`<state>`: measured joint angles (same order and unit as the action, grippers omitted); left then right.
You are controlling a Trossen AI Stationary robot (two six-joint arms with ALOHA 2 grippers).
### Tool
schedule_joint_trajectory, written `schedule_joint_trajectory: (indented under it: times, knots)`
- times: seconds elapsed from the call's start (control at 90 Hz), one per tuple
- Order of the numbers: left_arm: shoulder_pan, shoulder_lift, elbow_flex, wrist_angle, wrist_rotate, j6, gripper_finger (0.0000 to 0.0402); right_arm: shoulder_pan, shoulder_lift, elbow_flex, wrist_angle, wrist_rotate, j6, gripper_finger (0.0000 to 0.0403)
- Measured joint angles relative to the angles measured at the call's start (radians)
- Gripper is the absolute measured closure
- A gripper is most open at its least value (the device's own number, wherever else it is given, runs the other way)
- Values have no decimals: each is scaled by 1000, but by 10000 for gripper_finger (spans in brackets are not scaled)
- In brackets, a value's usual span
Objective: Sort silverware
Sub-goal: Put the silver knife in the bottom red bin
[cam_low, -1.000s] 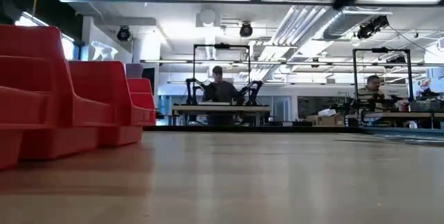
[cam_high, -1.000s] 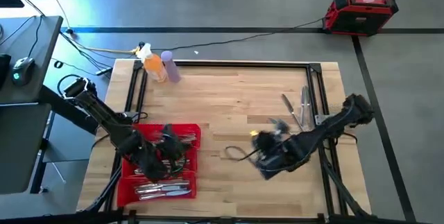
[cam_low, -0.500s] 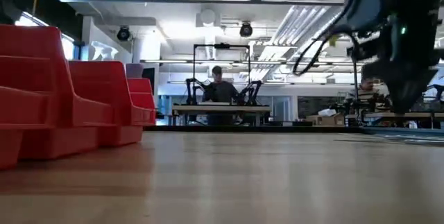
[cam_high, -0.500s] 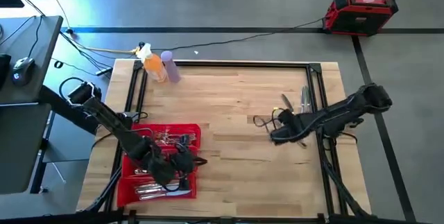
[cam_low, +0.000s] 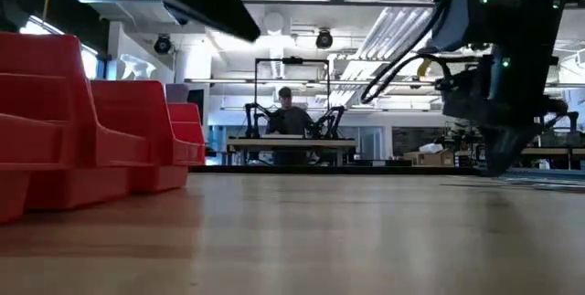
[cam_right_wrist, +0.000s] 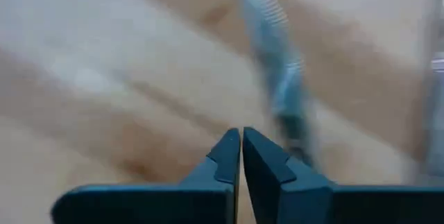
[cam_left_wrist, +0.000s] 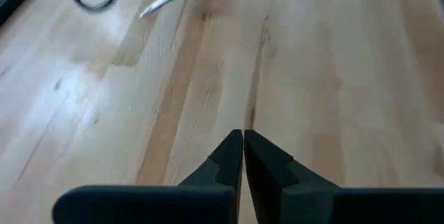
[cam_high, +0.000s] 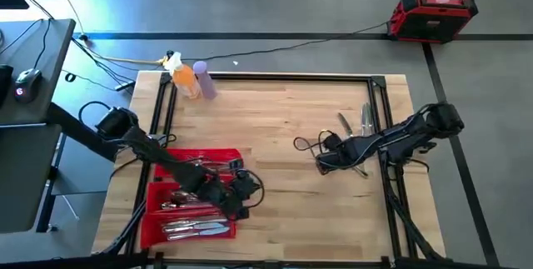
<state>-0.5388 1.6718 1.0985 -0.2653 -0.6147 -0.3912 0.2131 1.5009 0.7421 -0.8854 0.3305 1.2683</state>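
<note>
1. Silverware (cam_high: 193, 211) lies mostly heaped in the red tray (cam_high: 155, 229) at the near-left part of the desk (cam_high: 275, 119); a few more pieces (cam_high: 356, 126) lie loose on the bare wood by the desk's right edge.
2. Orange bottle (cam_high: 185, 79) and purple bottle (cam_high: 206, 82) stand side by side at the far-left corner, well apart from both arms and from the cutlery.
3. A black metal frame (cam_high: 266, 76) runs around the desk top; a red case (cam_high: 435, 12) sits on the floor beyond, with cables trailing across the floor.
4. In the low view, red bin walls (cam_low: 87, 121) fill the left side, and people sit at benches in the room behind.
5. The cutlery is slim, shiny silver metal; the tray is smooth red plastic; the desk is pale wood in long planks with visible grain.
6. The left gripper (cam_high: 244, 187) reaches just past the tray's right edge over bare wood, its jaws pressed together on nothing, the tray's pieces just beside it.
7. The right gripper (cam_high: 326, 159) hangs low beside the loose pieces on the right; its jaws are together and empty, with one blurred silver piece (cam_right_wrist: 277, 78) lying just ahead of them.
</note>
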Motion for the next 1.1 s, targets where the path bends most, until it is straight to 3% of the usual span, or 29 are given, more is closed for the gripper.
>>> schedule_joint_trajectory:
  times: [0.144, 0.411, 0.611, 0.7, 0.889, 1.0, 1.1]
  knots:
    - [14, 18, 0, 1, 9, 1, 402, -10, 1, 6, -172, 22, 93, 403]
    - [16, 18, 0, 2, 10, 1, 402, -11, 84, -61, 11, -9, 118, 403]
    - [19, 18, 0, 20, 9, 2, 402, -13, 153, 27, 18, -9, 23, 403]
    - [22, 18, 0, 33, 9, 1, 402, -8, 158, 93, 111, -10, -30, 403]
    - [22, 22, 0, 56, 9, 1, 402, 40, 157, 212, 261, 14, -338, 403]
    - [24, 52, 1, 90, 28, 10, 402, 85, 155, 249, 204, 54, -343, 403]
    - [42, 104, 1, 164, 138, 55, 402, 131, 155, 235, 247, 38, -257, 403]
